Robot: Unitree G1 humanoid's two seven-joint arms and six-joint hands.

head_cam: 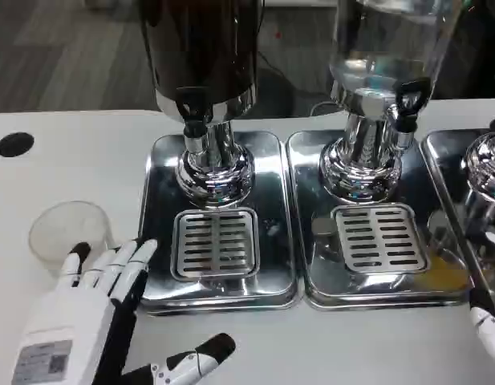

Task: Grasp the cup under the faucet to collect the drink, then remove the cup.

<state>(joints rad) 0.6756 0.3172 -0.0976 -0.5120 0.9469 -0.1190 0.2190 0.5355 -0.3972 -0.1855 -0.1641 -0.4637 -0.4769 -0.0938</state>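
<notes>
Closest to me is my left hand [95,313], low on the left side, fingers stretched forward and spread with the thumb swung out toward the middle. It's got hold of nothing. The fingertips sit just beside the clear plastic cup [69,233], maybe brushing its near rim, hard to call from up here.

So the cup's standing on the white table [71,152], left of the dark drink dispenser [200,56] and not under any faucet. I'd say I'm at the very start: the grasp isn't made yet. Next move, as I read it, is to wrap the fingers around the cup's wall without tipping it (it looks light and flimsy), then carry it right onto the slotted drip grate [215,243] so it lands below the black faucet [192,108].

My right hand [489,322] only pokes in at the right edge, so I can't tell how it's set.

Surface stuff: shiny steel drip tray [159,241] under the dark dispenser, a second tray with its own grate under the clear dispenser [387,48], and an orange-yellow reflection [441,277] on that one. There's a black round cap [14,144] in the tabletop at far left, grey floor behind.
</notes>
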